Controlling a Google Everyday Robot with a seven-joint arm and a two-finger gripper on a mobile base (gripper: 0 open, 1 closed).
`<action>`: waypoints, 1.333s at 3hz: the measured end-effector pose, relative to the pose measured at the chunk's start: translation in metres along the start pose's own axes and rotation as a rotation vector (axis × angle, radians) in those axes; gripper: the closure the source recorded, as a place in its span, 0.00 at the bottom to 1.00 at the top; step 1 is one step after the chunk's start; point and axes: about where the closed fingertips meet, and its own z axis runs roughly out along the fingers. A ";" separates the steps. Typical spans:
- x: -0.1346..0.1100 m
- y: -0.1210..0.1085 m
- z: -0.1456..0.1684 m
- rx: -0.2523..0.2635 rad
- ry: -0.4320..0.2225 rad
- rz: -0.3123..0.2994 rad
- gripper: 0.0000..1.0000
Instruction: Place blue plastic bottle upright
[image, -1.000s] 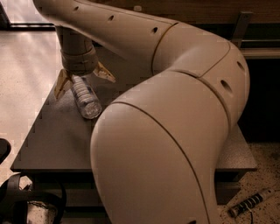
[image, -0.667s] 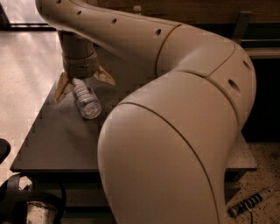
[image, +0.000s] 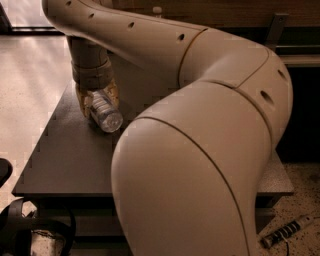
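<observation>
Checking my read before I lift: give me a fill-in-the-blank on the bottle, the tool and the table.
1. The blue plastic bottle lies on the dark table, not yet ___.
2. The tool, over the table's far left part in the view, is closing on the ___.
3. The bottle's ___ points toward the camera.
Missing words: upright; bottle; base.

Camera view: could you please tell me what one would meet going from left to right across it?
The gripper, closing on the bottle over the far left part of the table → the big bend of the arm → the power strip on the floor at the lower right.
</observation>
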 end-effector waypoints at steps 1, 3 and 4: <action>-0.001 0.000 0.002 -0.001 -0.001 0.000 0.64; -0.002 0.000 0.002 -0.005 -0.015 -0.010 1.00; -0.001 -0.004 -0.018 -0.030 -0.105 -0.080 1.00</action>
